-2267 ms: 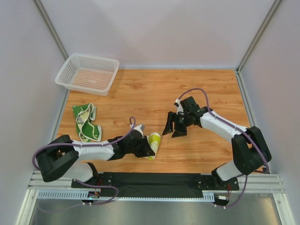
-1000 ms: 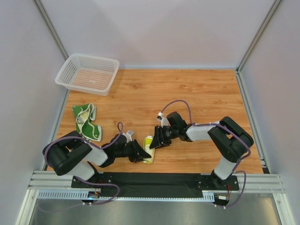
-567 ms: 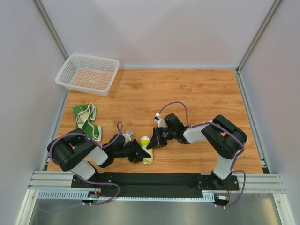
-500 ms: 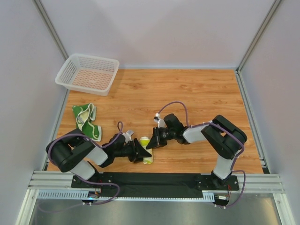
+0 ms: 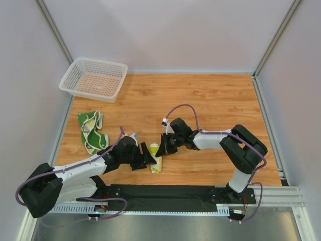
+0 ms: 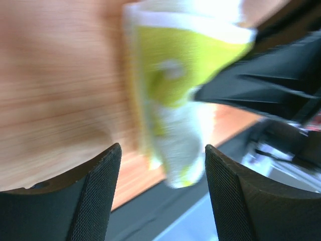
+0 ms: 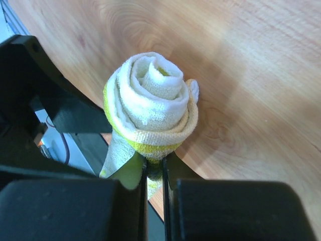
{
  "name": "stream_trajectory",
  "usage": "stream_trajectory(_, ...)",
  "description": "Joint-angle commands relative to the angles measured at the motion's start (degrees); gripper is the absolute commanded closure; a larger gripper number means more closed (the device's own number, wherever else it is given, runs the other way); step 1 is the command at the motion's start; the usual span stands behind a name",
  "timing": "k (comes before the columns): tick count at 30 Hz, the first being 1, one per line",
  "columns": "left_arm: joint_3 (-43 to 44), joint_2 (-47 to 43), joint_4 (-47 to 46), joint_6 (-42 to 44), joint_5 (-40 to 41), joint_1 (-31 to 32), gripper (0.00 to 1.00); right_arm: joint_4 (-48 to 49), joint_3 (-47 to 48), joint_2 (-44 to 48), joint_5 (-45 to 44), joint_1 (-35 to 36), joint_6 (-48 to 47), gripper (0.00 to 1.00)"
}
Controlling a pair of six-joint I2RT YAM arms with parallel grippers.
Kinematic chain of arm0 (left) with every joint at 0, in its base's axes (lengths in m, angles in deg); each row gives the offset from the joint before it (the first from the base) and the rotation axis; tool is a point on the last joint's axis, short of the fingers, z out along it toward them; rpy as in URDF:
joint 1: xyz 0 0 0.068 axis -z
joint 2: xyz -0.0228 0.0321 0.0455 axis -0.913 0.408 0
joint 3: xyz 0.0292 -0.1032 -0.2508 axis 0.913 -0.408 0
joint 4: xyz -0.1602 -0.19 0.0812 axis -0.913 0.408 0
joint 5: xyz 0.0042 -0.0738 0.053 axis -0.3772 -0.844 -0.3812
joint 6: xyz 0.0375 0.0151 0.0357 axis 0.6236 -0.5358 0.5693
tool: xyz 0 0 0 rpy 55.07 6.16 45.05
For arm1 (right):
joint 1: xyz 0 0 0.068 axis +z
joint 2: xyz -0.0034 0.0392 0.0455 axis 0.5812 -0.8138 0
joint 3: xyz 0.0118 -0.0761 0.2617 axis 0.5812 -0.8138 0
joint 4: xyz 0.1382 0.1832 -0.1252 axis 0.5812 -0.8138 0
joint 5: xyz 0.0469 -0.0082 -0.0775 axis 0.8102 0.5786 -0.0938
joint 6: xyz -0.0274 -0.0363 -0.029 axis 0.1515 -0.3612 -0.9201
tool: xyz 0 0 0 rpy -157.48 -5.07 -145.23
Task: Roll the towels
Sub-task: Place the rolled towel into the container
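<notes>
Pinching the rolled towel (image 7: 150,100) in my right gripper (image 7: 154,164) at lower centre of the top view. My left gripper (image 6: 163,150), now spread, is backing off, so I am judging this roll finished.

Enclosed work cell seen from above. A rectangular tabletop of orange-brown wood-grain laminate (image 5: 210,100) forms the floor of the scene. It is bounded by a plain pale grey far wall (image 5: 165,35), a matching left wall (image 5: 25,75) and a matching right wall (image 5: 296,75). Slim grey metal posts mark the far-left corner (image 5: 54,30) and the far-right corner (image 5: 283,30). Along the near edge lie a flat black mounting plate (image 5: 165,193), a ribbed aluminium rail (image 5: 283,197) and a dull grey metal sheet (image 5: 165,226). Lighting is even and diffuse, with soft shadows.
</notes>
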Motion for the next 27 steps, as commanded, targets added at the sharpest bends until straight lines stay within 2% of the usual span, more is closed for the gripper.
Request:
stream_trajectory(1, 1.89, -2.38, 19.08, 6.05, 8.14, -0.13, 0.26, -6.84, 1.86, 1.63, -4.55, 0.03, -3.47, 1.0)
stream_trajectory(4, 2.77, -1.95, 19.79, 6.49, 9.29, -0.13, 0.26, -7.02, 1.94, 1.46, -4.46, -0.06, -3.47, 1.0)
stream_trajectory(8, 2.68, -0.19, 16.29, 7.19, 10.7, -0.13, 0.27, -6.93, 1.68, 1.46, -4.1, -0.06, -3.21, 1.0)
stream_trajectory(16, 5.66, 11.31, 5.65, 9.04, 7.72, -0.13, 0.3, -7.02, 1.42, 1.37, -3.49, 0.03, -3.21, 1.0)
stream_trajectory(20, 5.06, 16.68, 2.4, 7.46, 7.27, -0.04, 0.46, -6.58, 1.07, 1.11, -2.96, 0.03, -3.12, 1.0)
stream_trajectory(23, 2.33, 17.39, -0.86, 5.62, 7.71, -0.04, 0.58, -5.17, 0.54, 0.49, -1.73, -0.06, -2.68, 1.0)
stream_trajectory(25, 1.37, 17.92, -0.86, 5.18, 8.15, -0.04, 0.69, -5.17, 0.36, -0.21, -1.03, 0.03, -2.33, 1.0)
stream_trajectory(26, 1.27, 18.35, -0.86, 5.17, 8.24, -0.04, 0.78, -3.52, 0.27, -0.47, -0.85, 0.03, -2.24, 1.0)
stream_trajectory(27, 1.27, 18.44, -0.95, 5.26, 8.33, -0.04, 0.81, -3.33, 0.36, -0.65, -0.68, 0.03, -2.24, 1.0)
